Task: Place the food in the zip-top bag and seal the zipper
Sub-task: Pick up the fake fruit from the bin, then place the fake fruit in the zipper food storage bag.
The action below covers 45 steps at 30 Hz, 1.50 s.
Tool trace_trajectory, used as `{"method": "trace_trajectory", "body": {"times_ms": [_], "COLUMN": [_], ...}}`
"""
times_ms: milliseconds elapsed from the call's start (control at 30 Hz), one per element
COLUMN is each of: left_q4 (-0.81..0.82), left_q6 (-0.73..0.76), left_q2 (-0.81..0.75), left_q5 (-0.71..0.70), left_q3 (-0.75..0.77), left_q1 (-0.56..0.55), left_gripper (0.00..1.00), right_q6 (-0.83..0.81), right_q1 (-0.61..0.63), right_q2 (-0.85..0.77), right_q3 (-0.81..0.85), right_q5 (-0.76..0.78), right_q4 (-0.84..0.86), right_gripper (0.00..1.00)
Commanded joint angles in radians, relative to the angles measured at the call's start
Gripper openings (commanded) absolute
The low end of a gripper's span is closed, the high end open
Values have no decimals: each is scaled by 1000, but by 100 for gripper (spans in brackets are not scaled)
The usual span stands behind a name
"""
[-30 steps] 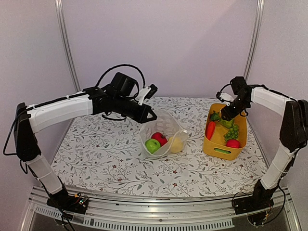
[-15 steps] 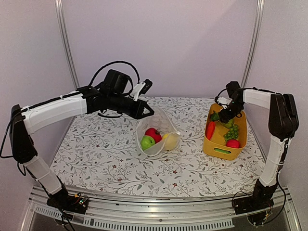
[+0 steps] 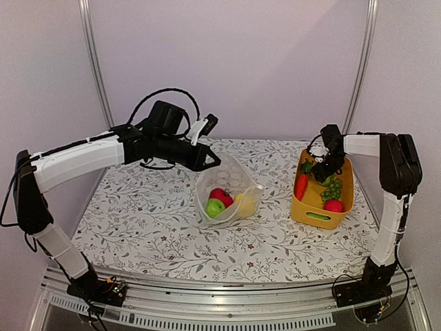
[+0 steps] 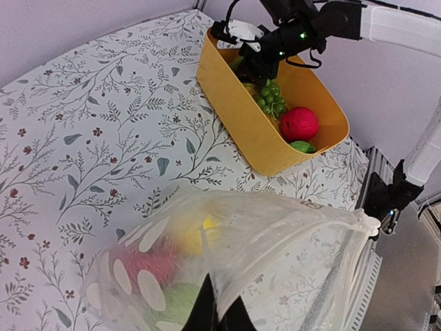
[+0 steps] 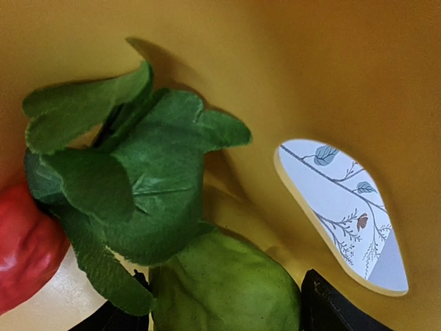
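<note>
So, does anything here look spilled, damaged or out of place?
Nothing stands out. The dotted bag hangs from the left fingers with its fruit inside; the carrot, grapes and red fruit lie inside the yellow bin.

Table wore white cloth printed with grey-green leafy sprigs, small red blossoms. Behind table, plain pale lilac wall, evenly lit. Slim metal poles rose at table's back corners. Ribbed aluminium rail ran along table's near edge.

At six o'clock the left gripper pinches the edge of the dotted bag; at one o'clock the yellow bin holds grapes and a red fruit.
</note>
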Motion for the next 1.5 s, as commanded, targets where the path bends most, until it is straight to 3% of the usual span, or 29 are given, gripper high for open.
{"method": "trace_trajectory", "body": {"times_ms": [0,133,367,467,600,800,1000,1200,1467], "left_q4": [30,17,24,21,-12,-41,-24,-8,-12], "left_q6": [-1,-2,-17,-28,-49,-106,-156,-245,-254], "left_q2": [-39,-34,-35,-14,17,46,108,195,213], "left_q5": [22,40,76,80,84,67,48,45,39], "left_q3": [-6,8,11,31,76,131,149,179,197], "left_q1": [21,30,34,34,32,25,26,26,28], "left_gripper": [1,1,1,1,1,1,1,1,1], "right_q6": [36,43,66,78,84,129,140,122,16], "right_q1": [-3,-4,-3,-3,-5,-5,12,199,498], "right_q2": [-44,-99,-55,-65,-147,-422,-648,-748,-656], "right_q3": [-59,-88,-88,-100,-113,-123,-93,-68,63], "right_q5": [-11,-19,-18,-34,-84,-181,-525,-758,-847], "right_q4": [-23,-23,-34,-35,-37,-90,-164,-178,-248], "right_gripper": [72,69,85,79,62,59,56,55,56]}}
